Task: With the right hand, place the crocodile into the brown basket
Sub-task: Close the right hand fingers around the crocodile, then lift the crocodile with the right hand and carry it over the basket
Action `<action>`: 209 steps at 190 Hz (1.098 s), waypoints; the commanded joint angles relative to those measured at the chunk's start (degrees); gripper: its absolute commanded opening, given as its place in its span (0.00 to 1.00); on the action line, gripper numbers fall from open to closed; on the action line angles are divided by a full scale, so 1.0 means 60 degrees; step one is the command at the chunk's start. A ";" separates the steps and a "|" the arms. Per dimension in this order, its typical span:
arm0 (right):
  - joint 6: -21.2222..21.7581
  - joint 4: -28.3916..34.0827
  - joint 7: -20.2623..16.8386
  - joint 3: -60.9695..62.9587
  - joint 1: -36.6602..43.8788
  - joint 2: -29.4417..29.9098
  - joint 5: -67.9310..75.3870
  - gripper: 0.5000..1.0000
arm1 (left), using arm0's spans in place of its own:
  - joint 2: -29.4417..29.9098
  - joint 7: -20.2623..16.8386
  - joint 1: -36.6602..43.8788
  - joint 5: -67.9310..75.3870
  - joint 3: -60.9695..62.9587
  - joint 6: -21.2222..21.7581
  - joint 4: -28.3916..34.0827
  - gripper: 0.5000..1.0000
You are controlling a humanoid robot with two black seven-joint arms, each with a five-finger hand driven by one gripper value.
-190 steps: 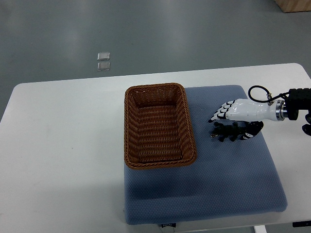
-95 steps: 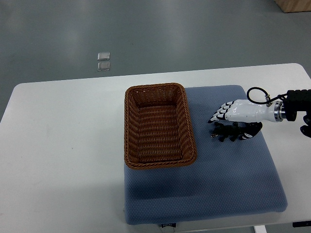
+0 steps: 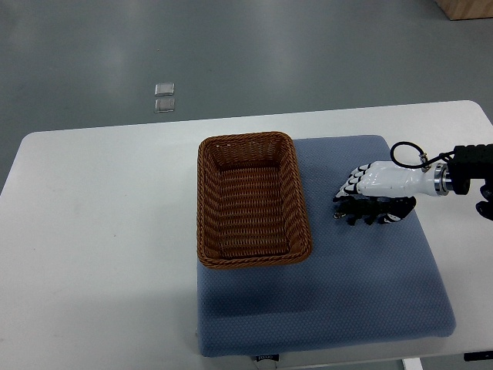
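A small dark crocodile toy lies on the blue mat, to the right of the brown wicker basket. My right hand, white with black fingertips, comes in from the right edge and sits right over the toy. Its fingers curl down along the toy's far side while the thumb reaches under the near side. The toy still rests on the mat. Nothing lies inside the basket. The left arm does not show.
The mat covers the right half of a white table. Two small clear squares lie on the grey floor beyond the table. A wooden box corner shows at the top right.
My right hand has dropped lower onto the crocodile and its fingers have curled closer around it. The toy and basket have stayed in place.
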 commanded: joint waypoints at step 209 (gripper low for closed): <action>0.0001 -0.0050 0.0000 0.0731 0.0088 -0.0012 0.0184 0.00 | 0.0000 -0.0012 0.0000 0.0000 0.0000 0.0001 -0.0001 1.00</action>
